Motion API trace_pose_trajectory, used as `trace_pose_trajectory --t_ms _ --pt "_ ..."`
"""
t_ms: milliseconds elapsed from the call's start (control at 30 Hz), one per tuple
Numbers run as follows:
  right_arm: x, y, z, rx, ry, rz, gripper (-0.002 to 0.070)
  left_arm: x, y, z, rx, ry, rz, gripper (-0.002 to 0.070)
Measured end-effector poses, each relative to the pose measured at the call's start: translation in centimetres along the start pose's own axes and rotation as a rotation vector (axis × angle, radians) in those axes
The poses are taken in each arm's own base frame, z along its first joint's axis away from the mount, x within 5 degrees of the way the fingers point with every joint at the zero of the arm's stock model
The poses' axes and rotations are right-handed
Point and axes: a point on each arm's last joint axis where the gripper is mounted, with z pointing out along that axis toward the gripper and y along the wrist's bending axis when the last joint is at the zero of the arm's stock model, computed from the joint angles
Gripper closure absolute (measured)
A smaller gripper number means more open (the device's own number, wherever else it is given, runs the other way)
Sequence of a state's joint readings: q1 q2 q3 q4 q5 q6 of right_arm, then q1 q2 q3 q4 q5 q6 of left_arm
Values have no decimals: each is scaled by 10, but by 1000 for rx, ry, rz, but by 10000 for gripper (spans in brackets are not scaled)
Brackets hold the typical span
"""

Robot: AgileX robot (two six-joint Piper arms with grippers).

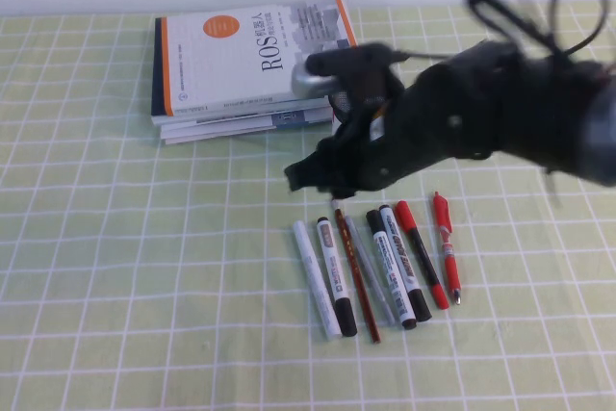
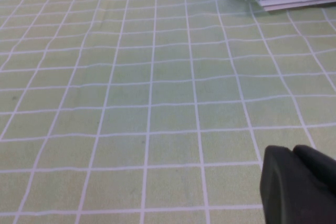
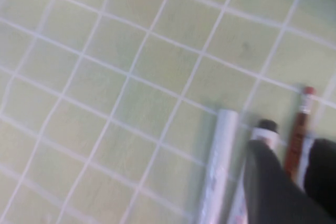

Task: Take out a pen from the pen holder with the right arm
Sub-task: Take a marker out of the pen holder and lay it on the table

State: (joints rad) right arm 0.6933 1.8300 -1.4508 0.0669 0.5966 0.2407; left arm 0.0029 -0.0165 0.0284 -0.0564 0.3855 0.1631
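My right gripper (image 3: pixel 295 179), mid-frame from above, jaws slightly parted and empty, hovers over the brown pencil (image 3: pixel 296 135). It is light, stiff and slick; I'd probably pinch mid-barrel. Left gripper (image 2: pixel 296 187) hangs over cloth (image 2: pixel 157 103).

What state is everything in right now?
Right gripper: open, holding nothing, just above the top ends of the pens.
Left gripper: low over bare cloth, away from the pens.
Pens: lying flat in a row.
Pen holder: by the books, mostly hidden by the right arm.
Books: closed, stacked.
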Motion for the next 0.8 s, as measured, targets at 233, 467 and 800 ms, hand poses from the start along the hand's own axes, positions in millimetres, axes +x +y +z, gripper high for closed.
trace_pose_trajectory --t_ms 233,467,800 --pt "28 -9 -103 14 -115 -66 676 0 0 0 0 0 0 681" --pt "80 -23 -173 8 -200 -84 687 0 0 0 0 0 0 681" --pt "147 -36 -207 3 33 -23 688 0 0 0 0 0 0 681"
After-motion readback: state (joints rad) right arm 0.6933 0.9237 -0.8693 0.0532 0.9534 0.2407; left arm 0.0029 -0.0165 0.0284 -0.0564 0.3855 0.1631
